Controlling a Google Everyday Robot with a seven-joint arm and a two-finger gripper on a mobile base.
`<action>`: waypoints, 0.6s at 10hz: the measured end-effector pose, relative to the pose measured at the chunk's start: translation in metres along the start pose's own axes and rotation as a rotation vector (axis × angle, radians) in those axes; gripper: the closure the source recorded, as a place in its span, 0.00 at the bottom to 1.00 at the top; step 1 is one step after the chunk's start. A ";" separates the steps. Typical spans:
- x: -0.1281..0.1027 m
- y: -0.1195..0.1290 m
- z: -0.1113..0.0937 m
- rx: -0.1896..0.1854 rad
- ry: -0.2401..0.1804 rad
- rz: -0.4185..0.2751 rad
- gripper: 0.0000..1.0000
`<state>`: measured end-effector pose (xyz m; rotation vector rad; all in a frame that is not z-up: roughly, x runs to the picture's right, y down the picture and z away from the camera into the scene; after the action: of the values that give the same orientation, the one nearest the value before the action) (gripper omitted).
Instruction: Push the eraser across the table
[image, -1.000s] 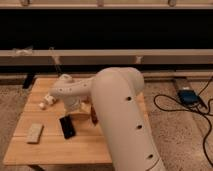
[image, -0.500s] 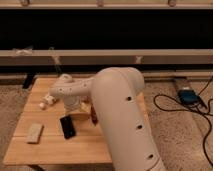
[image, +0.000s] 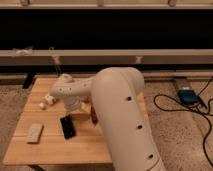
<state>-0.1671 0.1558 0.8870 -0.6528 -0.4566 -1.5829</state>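
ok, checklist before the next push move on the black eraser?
1. Flat black rectangular eraser lies flat on the light wooden plank table: ok.
2. Gripper sits low over the eraser's far end: ok.
3. Gripper touching the eraser: cannot tell.
4. Pale beige rectangular block lies apart from the eraser: ok.
5. Dark red oblong thing lies close by the gripper and might get brushed: not ok.
6. Bare wood lies between the eraser and the near edge: ok.

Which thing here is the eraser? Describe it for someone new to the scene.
On the light wooden table, look just below the gripper, beside the big white arm. The eraser is the flat black block; the pale beige block lies farther left.
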 end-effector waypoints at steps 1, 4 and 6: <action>0.000 0.000 0.000 0.000 0.000 0.000 0.20; -0.003 0.002 -0.001 -0.001 0.004 -0.009 0.20; -0.059 0.004 -0.020 0.052 0.006 -0.095 0.20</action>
<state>-0.1639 0.1876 0.8339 -0.5942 -0.5292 -1.6565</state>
